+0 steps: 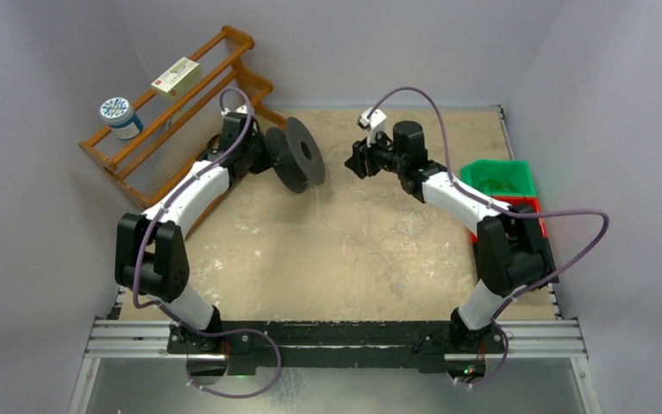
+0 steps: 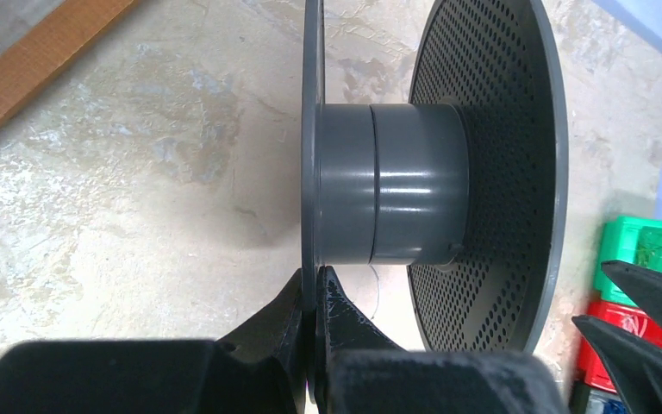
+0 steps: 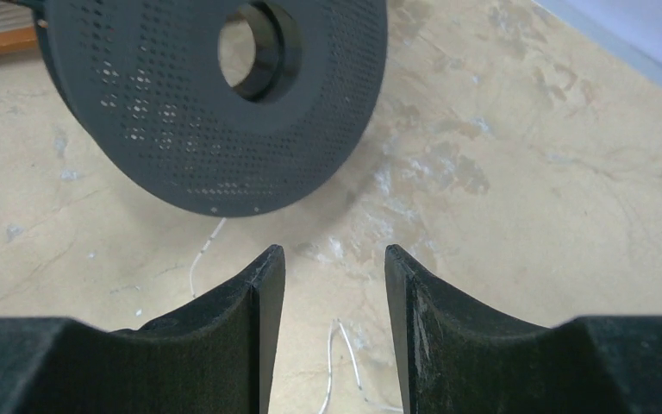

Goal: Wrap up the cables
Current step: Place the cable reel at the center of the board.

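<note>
Tabletop (image 1: 267, 250) beige, stained — cables (image 1: 409, 224) strewn (pale walls (image 1: 353, 43) around).

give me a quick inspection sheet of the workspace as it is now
surface: table beige, stained
job's things: spool on edge, hub looks bare
clutter: wooden rack far left, holding box and tub
grippers: left gripper shut on spool flange; right gripper open, empty, facing spool
cables: thin pale cables loose on table; purple cords loop off both arms
surroundings: green bin and red bin at right edge
</note>
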Robot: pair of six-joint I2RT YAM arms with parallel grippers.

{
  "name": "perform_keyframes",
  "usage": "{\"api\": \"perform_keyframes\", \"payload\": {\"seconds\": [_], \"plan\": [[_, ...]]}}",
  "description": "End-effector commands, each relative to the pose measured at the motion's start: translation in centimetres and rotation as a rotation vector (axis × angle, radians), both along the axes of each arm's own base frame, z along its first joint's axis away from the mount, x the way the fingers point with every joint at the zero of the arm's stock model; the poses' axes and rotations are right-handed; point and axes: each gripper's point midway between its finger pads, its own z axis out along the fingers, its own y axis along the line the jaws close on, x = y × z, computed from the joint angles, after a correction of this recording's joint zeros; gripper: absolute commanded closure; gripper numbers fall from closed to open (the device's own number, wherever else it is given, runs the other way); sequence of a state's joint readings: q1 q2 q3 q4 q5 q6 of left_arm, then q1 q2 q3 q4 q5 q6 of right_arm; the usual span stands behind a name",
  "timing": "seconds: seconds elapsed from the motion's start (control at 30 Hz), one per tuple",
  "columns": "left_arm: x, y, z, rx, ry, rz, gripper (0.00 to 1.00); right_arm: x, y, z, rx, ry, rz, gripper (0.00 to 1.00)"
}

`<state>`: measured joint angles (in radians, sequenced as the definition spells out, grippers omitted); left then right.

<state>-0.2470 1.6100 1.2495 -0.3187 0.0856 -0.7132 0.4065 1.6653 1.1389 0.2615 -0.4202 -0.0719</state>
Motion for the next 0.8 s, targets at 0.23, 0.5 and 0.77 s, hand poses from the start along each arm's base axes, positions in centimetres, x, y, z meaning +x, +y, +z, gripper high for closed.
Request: {"api": "perform_keyframes", "payload": {"seconds": [0.23,0.5,0.77], "plan": [[2.2,0.8,1.0,0.154,-0.096,0.074,1.00,-1.4,6.3,-0.3,-0.110,-0.146,0.075,0.55],[2.5,-0.3,0.4,0.173,-0.101,0.052,1.00,-0.9,8.1,0.3,-0.099,-0.128,0.051,0.53],[2.8,-1.1,0.2,0.173,-0.103,0.040,1.00,-1.4,10.5,0.7,-0.074,-0.108,0.089,0.49]]}}
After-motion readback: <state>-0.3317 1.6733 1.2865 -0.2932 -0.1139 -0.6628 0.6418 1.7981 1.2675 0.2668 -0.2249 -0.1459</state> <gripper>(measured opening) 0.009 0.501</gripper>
